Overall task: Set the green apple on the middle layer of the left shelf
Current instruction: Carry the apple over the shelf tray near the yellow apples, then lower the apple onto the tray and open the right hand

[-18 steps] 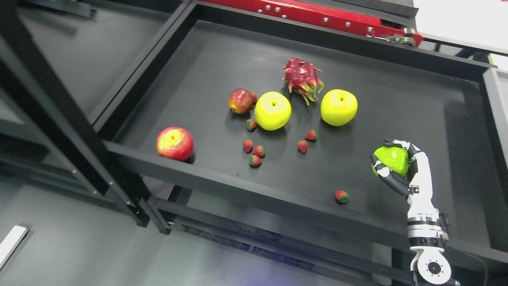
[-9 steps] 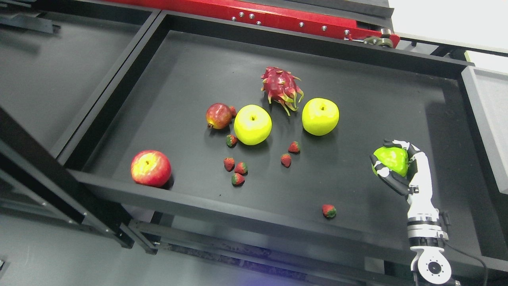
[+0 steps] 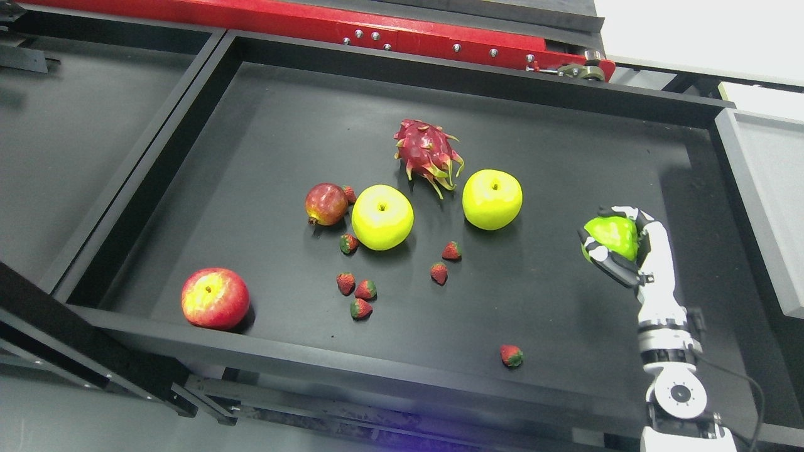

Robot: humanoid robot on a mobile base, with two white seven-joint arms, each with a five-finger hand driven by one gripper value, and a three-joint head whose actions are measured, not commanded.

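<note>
we see the right robot hand (image 3: 619, 248) entering from the lower right, its arm rising over the front rim of a black tray (image 3: 389, 370). its fingers (image 3: 597, 251) are curled around a green apple (image 3: 610, 236), which sits in the palm at the right side of the tray, well apart from the other fruit. whether the apple touches the tray floor or is held clear of it we cannot tell. no left robot hand appears in this view.

across the middle of the tray we note two yellow apples: one (image 3: 382, 216) left of centre and one (image 3: 492, 199) to its right. a dragon fruit (image 3: 427, 152) lies behind and between them. a pomegranate (image 3: 326, 204) rests just beside the left yellow apple. a red apple (image 3: 215, 298) sits in the near left corner, close to the front rim.

small strawberries are scattered over the tray floor: a cluster of three (image 3: 357, 295) in front of the left yellow apple, a pair (image 3: 445, 262) nearer the centre, and a single one (image 3: 510, 355) by the front rim. a red bar (image 3: 352, 28) with bolts runs behind the tray.
</note>
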